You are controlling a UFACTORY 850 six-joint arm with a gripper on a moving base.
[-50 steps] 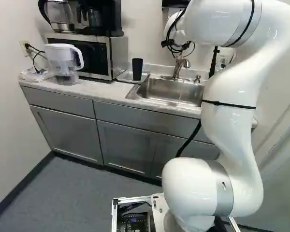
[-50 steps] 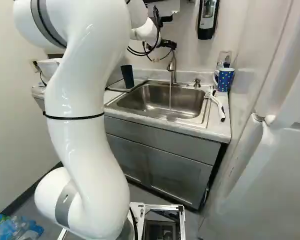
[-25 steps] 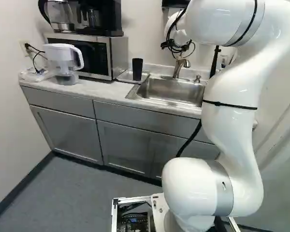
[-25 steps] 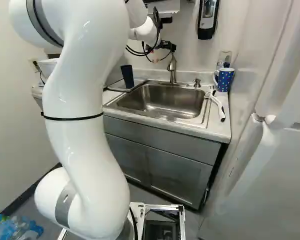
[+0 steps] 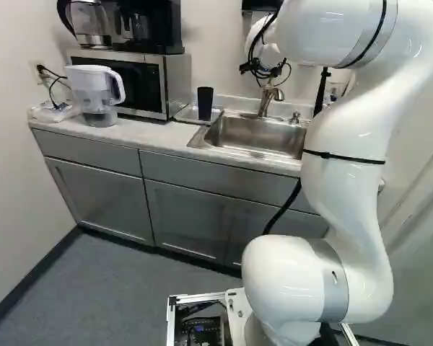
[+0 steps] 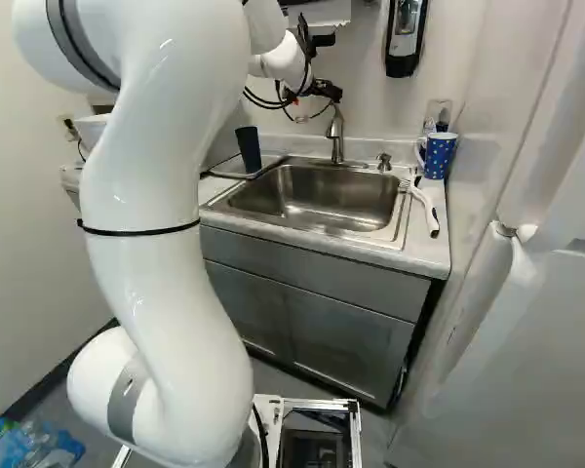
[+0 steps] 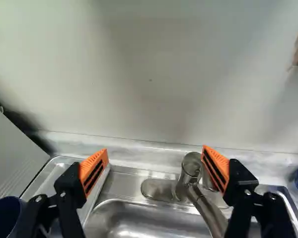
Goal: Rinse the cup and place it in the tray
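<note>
You have a bright, fairly even room light in both base views, and the highlights on the upward-facing curves of the white arm (image 5: 346, 144) suggest that it falls from above. You get small, hard glints on that glossy shell and softer streaks across the steel sink (image 6: 307, 195). The floor (image 5: 123, 288) reads dimmer, and the shade deepens along the foot of the cabinets (image 5: 191, 220). In the wrist view, you see broad, soft-edged shadows over the pale wall (image 7: 149, 64), with sharp glare on the faucet (image 7: 190, 166). Toward the edges of the base views, you will notice upright lines leaning.
</note>
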